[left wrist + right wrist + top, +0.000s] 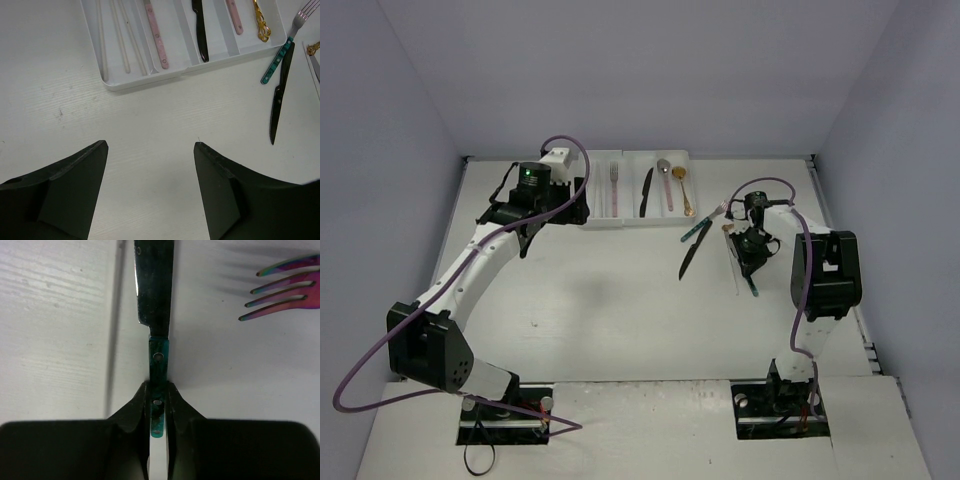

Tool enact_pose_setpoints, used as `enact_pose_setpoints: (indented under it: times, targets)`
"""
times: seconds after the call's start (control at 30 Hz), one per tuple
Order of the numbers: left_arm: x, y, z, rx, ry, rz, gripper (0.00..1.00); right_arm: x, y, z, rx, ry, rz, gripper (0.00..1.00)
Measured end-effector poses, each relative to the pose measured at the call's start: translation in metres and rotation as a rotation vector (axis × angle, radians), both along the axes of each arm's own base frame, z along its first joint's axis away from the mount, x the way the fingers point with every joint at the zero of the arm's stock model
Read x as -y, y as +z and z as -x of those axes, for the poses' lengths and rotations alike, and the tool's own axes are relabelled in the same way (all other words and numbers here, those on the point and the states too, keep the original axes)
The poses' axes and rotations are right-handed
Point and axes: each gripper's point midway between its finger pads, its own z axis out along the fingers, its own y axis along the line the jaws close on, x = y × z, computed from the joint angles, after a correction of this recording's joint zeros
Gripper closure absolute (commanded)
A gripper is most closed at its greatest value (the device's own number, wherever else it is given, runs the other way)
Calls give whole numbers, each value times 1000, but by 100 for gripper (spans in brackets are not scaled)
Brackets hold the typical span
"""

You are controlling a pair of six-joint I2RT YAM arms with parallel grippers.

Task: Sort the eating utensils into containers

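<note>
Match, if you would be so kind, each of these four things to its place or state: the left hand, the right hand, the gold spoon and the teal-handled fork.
Things:
1. left hand
2. right hand
3. gold spoon
4. teal-handled fork

Places or states:
A. lying in the tray
B. shut on the teal-handled knife
C. open, holding nothing
D. lying on the table, outside the tray

Pairs: 1-C, 2-B, 3-A, 4-D

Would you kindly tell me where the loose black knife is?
Top view: the loose black knife lies right of centre, beside the teal-handled fork, outside the tray.
</note>
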Motion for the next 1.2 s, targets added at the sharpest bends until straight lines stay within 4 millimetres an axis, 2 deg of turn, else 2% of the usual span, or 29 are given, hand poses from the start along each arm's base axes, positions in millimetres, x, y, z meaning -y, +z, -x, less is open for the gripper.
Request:
enact_pose_setpoints:
  times: [0.23,0.37,0.47,0.6,0.7,0.83,0.9,1.0,1.1,1.2]
  targets:
    - [-2,0,-1,-1,8,4,33,-6,2,0,1,-25,-31,100]
    - [-2,0,-1,-3,10,6,33,-14,13,-4,26,-55,-76,100]
    - [-2,0,-1,-3,10,6,33,-23,39,-12,87,-81,-123,100]
    - [-2,0,0,-5,11,6,33,-41,91,-28,213,-71,-210,100]
    - [-2,0,0,-6,12,8,33,-60,124,-35,289,-22,-271,100]
    - [-1,-1,0,-11,19,17,32,-87,158,-49,347,41,-340,100]
    - [-2,-3,2,-15,23,20,30,-100,174,-68,381,56,-375,100]
    - [-4,-5,5,-21,36,23,11,-117,188,-104,439,59,-415,100]
    - [-10,-4,6,-20,61,27,9,-136,191,-142,492,46,-450,100]
    - [-20,0,6,-11,99,23,9,-165,184,-168,510,44,-481,100]
